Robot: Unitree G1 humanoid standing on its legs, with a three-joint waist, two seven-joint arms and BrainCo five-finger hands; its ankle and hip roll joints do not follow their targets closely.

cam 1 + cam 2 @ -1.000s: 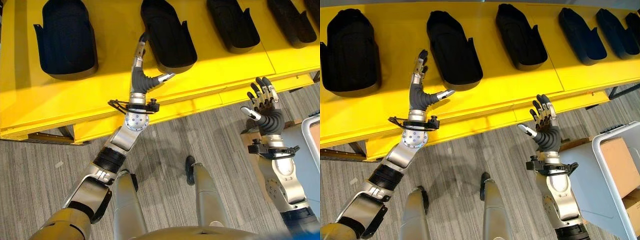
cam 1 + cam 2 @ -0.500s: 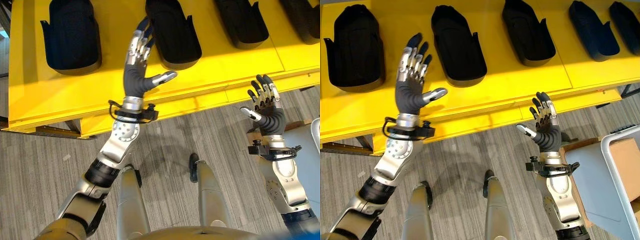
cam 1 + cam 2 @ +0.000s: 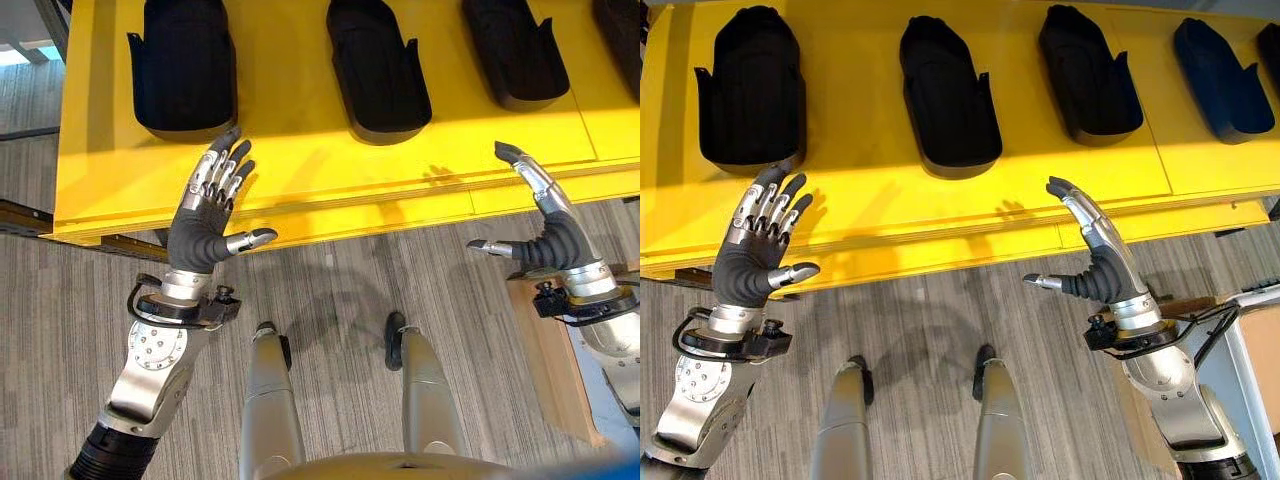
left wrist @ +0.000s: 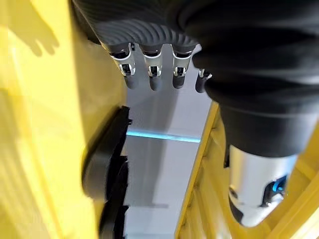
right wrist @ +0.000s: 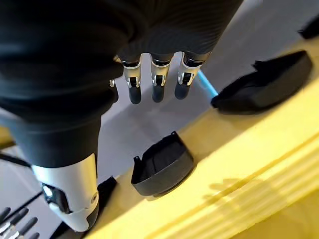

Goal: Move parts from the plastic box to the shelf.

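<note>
Black parts (image 3: 949, 95) sat in a row on the far yellow shelf (image 3: 940, 205), so my left hand (image 3: 205, 230) and right hand (image 3: 1095, 265) hung empty, fingers spread, near its front edge.

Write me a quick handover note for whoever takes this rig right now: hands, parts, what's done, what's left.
Left hand: open, empty, raised at the front edge of the yellow shelf.
Right hand: open, empty, raised near the same edge.
Black parts sit in a row on the shelf, spaced apart.
Done: those parts are placed.
Left: I cannot tell how many remain; the plastic box's contents aren't visible. Fetch the next part.
</note>
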